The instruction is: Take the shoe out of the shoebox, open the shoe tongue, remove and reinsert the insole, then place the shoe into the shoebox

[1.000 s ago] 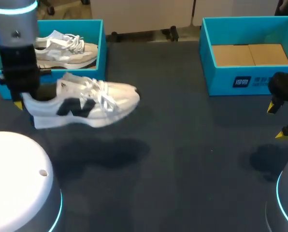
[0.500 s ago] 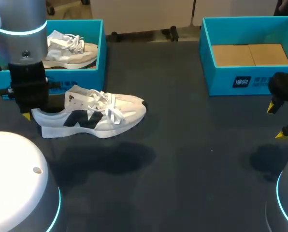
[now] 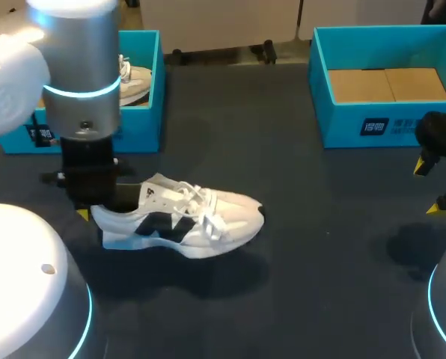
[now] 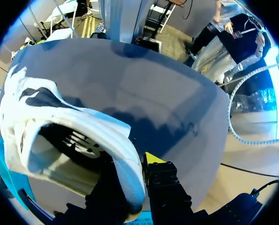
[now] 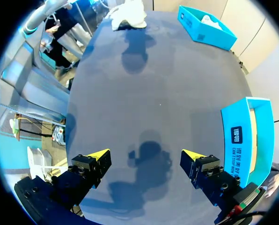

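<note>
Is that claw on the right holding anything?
No, the right gripper is open, with only bare table between its yellow tips.

A dark table (image 3: 298,247) is carrying two blue boxes. One shoebox (image 3: 141,127) is sitting upper left, another box (image 3: 343,120) upper right.

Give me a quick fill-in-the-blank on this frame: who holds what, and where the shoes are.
1. The left hand grips the white shoe by its ____.
2. The right hand hangs above the table with its fingers ____.
3. A second shoe lies in the blue box on the robot's ____ side.
4. The held shoe's toe points toward the robot's ____ side.

Missing words: heel; open; left; right
</note>
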You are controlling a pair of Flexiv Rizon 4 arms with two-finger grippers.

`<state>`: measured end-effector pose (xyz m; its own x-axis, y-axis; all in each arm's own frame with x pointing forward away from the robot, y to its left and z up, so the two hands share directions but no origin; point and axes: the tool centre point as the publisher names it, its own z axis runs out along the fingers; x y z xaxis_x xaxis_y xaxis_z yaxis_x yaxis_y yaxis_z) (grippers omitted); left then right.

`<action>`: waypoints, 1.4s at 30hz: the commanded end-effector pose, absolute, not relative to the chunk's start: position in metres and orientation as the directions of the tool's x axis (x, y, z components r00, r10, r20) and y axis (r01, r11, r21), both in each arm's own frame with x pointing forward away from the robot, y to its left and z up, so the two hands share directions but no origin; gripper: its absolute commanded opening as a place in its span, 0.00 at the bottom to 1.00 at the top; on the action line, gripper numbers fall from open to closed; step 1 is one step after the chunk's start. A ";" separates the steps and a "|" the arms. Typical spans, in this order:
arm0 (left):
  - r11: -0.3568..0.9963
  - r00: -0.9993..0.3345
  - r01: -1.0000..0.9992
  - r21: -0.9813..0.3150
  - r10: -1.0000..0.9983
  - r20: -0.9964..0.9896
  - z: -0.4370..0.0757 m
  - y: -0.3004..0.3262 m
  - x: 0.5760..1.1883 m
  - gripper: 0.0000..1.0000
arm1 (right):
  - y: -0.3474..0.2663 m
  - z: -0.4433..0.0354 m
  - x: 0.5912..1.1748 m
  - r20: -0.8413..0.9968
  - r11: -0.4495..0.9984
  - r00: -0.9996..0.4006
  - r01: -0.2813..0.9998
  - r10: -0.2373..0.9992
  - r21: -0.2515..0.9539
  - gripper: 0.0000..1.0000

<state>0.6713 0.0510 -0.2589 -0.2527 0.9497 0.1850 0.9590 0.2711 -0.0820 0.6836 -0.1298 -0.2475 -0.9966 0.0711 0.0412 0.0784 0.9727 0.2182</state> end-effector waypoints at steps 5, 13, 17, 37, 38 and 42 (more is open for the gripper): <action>0.273 -0.252 0.958 -0.086 0.948 0.197 -0.257 0.045 0.676 0.00 | -0.129 -0.249 0.684 0.040 0.973 -0.997 0.079 0.071 0.215 1.00; 0.175 -0.163 0.983 -0.057 0.971 0.175 -0.282 0.019 0.669 0.00 | -0.129 -0.249 0.684 0.040 0.973 -0.997 0.079 0.071 0.215 1.00; 0.102 -0.094 0.994 -0.037 0.979 0.180 -0.298 0.002 0.665 0.00 | -0.129 -0.249 0.684 0.040 0.973 -0.997 0.079 0.071 0.215 1.00; 0.016 -0.018 1.000 0.016 0.986 0.163 -0.349 -0.049 0.658 0.00 | -0.129 -0.249 0.684 0.040 0.973 -0.997 0.079 0.071 0.215 1.00; 0.015 -0.017 1.000 0.013 0.986 0.165 -0.351 -0.052 0.658 0.00 | -0.129 -0.249 0.684 0.040 0.973 -0.997 0.079 0.071 0.215 1.00; 0.020 -0.025 0.999 0.030 0.984 0.176 -0.362 -0.061 0.660 0.00 | -0.129 -0.249 0.684 0.040 0.973 -0.997 0.079 0.071 0.215 1.00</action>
<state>0.6580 -0.0473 -0.3511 -0.0210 0.9877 0.1547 0.9995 0.0171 0.0267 0.6836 -0.1298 -0.2475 -0.9966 0.0711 0.0412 0.0784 0.9728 0.2182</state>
